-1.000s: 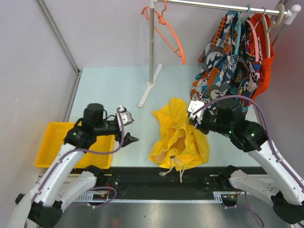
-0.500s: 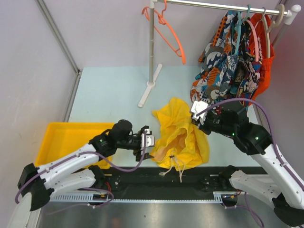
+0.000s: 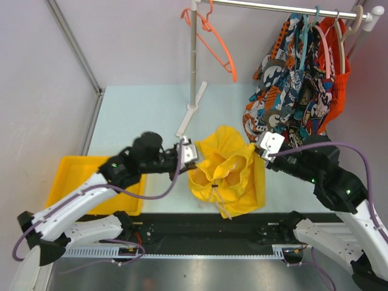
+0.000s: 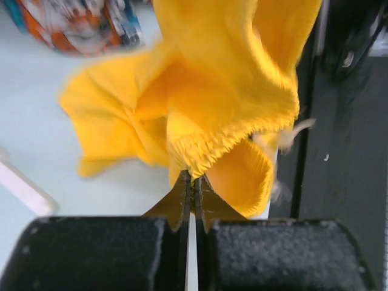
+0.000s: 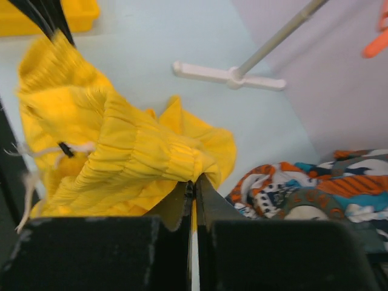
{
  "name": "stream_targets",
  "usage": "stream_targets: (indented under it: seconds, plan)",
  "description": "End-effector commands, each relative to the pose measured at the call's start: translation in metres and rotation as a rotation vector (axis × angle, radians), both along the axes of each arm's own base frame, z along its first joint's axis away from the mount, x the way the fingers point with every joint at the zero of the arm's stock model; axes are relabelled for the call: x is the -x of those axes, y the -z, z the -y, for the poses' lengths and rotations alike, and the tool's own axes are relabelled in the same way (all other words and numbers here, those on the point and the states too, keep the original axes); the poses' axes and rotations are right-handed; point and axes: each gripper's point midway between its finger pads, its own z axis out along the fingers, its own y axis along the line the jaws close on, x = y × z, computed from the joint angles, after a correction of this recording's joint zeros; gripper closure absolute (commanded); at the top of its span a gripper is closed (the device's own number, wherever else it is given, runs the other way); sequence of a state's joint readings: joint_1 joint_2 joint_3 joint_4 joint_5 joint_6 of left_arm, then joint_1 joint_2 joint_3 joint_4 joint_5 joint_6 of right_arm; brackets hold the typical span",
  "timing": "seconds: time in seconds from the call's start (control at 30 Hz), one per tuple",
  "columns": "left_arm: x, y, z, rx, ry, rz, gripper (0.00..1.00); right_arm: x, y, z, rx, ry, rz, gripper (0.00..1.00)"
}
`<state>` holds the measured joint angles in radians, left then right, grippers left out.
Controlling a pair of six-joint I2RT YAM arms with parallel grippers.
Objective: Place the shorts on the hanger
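The bright yellow shorts [image 3: 227,176] hang bunched between my two grippers, raised off the pale table. My left gripper [image 3: 193,159] is shut on the left end of the elastic waistband [image 4: 230,142]. At the right end, my right gripper [image 3: 262,150] is shut on the same ribbed waistband [image 5: 151,154]. A pale drawstring [image 3: 223,207] dangles below the fabric. The orange hanger [image 3: 215,42] hangs by its hook on the rail at the back, far from both grippers.
A white rack post [image 3: 193,57] with a foot [image 3: 191,109] stands behind the shorts. Cartoon-print shorts [image 3: 291,85] and an orange-red garment [image 3: 339,66] hang at the back right. A yellow bin [image 3: 76,179] sits at the left edge.
My left gripper swung in from the left and closed on the waistband. My right arm drew back to the right, stretching the shorts up off the table.
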<state>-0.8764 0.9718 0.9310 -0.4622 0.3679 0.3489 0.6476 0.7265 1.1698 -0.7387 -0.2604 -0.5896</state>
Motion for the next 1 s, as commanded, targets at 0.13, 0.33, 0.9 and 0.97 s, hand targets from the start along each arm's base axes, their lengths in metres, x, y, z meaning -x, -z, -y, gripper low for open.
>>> stream_targets:
  seconds: [0.13,0.33,0.9,0.97]
  plan:
    - [0.035,-0.169,-0.013,0.17,0.053,0.001,1.0,-0.041,-0.052,-0.01,-0.008,0.023,0.237,1.0]
    - [-0.036,-0.089,-0.04,0.004,-0.335,-0.278,1.0,-0.087,0.032,-0.049,0.056,-0.13,-0.068,1.0]
    - [-0.105,0.047,-0.079,-0.08,-0.597,-0.514,1.0,-0.072,0.108,-0.052,0.086,0.011,-0.475,0.34]
    - [-0.105,0.047,-0.082,-0.077,-0.595,-0.502,1.0,-0.072,0.116,-0.053,0.075,0.028,-0.512,0.31]
